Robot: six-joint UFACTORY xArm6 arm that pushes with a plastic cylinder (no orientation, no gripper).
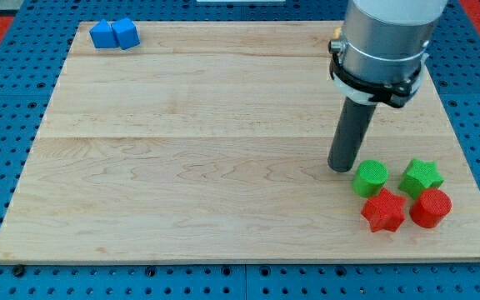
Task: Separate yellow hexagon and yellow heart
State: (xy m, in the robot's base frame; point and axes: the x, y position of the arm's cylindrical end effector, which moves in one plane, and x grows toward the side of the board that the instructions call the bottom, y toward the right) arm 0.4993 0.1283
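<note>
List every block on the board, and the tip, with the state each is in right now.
Two blue blocks: touching, at the wooden board's top left corner.
Green cylinder: upright, just right of my tip.
Green star: flat, apart from the cylinder.
Red star: flat, below the green cylinder.
Red cylinder: upright, beside the red star.
My tip: down on the board.
Yellow hexagon and yellow heart: mostly hidden behind the arm.

Tip [340,169] is set on the board [182,150]. Green cylinder [371,177] is placed just right of it, green star [422,176] further right. Red star [382,210] and red cylinder [431,207] are placed below-right. Two blue blocks [114,34] are seen far up-left, touching.
</note>
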